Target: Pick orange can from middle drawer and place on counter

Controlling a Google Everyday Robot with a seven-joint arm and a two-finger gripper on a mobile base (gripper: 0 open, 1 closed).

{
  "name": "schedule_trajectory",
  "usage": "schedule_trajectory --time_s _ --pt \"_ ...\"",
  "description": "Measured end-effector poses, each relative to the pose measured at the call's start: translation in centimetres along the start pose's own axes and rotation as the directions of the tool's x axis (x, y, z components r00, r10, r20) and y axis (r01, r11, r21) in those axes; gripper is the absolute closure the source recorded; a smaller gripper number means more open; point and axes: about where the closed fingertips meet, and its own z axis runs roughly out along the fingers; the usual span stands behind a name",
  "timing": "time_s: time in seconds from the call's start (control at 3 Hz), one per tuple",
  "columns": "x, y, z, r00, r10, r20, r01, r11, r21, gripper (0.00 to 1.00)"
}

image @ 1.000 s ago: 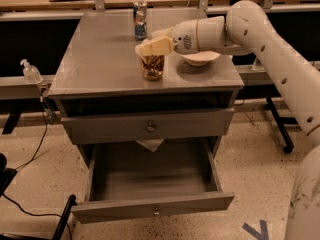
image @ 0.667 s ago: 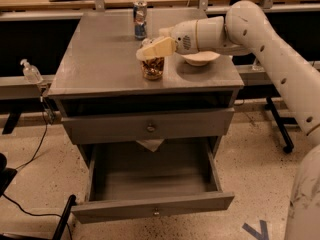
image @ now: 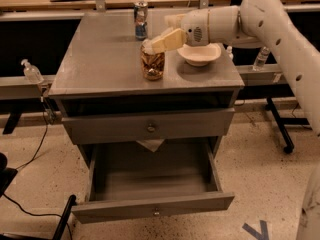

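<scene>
Gripper [image: 154, 48] is at the top of the orange can [image: 152, 66], fingers open. It stands upright on the grey cabinet surface [image: 100, 59], left of a white bowl [image: 200, 54]. Below, the middle drawer [image: 155, 181] hangs open.

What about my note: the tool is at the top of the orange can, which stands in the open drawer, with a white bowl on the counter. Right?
No. The camera view shows the orange can standing on the counter, not in the open drawer. The rest holds: the tool is at its top and the white bowl sits on the counter.
</scene>
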Motion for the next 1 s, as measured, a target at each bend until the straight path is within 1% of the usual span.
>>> schedule_trajectory --time_s 0.33,0.67,1.0 --pt "-2.7 1.4 -1.1 0.991 -0.088 0.104 0.097 0.9922 -0.078 0.00" --pt "-4.0 2.1 -1.9 0.980 -0.142 0.143 0.158 0.9815 -0.109 0.00" --pt "-3.9 2.1 -1.8 0.980 -0.138 0.142 0.154 0.9821 -0.109 0.00"
